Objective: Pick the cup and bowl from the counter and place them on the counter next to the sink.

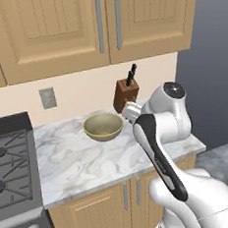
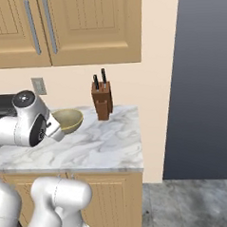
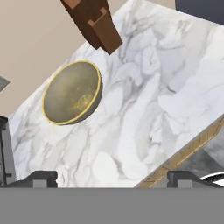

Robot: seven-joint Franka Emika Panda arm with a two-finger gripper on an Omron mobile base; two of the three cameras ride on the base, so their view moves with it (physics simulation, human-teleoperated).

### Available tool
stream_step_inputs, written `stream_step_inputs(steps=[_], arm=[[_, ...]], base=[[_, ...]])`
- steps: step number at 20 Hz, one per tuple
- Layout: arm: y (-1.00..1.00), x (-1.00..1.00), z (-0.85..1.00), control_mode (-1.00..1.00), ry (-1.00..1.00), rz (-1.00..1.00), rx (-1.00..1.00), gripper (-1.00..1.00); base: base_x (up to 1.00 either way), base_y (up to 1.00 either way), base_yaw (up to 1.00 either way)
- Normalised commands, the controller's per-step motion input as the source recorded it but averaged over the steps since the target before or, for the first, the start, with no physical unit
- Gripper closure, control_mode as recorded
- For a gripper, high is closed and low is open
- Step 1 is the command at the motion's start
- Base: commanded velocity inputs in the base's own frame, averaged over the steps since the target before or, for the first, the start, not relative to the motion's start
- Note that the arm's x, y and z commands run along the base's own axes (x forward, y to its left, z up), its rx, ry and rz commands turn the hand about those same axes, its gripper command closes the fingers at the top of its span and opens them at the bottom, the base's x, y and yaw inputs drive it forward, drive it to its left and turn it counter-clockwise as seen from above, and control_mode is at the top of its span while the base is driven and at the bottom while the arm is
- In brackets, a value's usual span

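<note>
Now the bowl [image 1: 103, 126] sits upright on the white marble desk [image 1: 76, 164], a little below the middle of the left base view, near the wall. A brown knife block [image 1: 125, 95] stands just beside it, to its upper right. At the left edge of this view is the black stove [image 1: 7, 165]. In the hand view the bowl [image 3: 72, 92] appears at the middle left and the pincer [image 3: 112, 179] at the bottom edge, its jaws wide open and holding nothing, well apart from the bowl.
</note>
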Motion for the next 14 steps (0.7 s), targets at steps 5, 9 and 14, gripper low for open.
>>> stream_step_inputs(steps=[5,9,14], arm=[[0.00,0.54,-0.35,-1.00,0.00,0.00,0.01,-1.00],[0.00,0.59,-0.40,-1.00,0.00,0.00,0.03,-1.00],[0.00,0.55,-0.31,-1.00,0.00,0.00,0.01,-1.00]], base=[[0.00,0.00,0.00],[0.00,0.00,0.00],[0.00,0.00,0.00]])
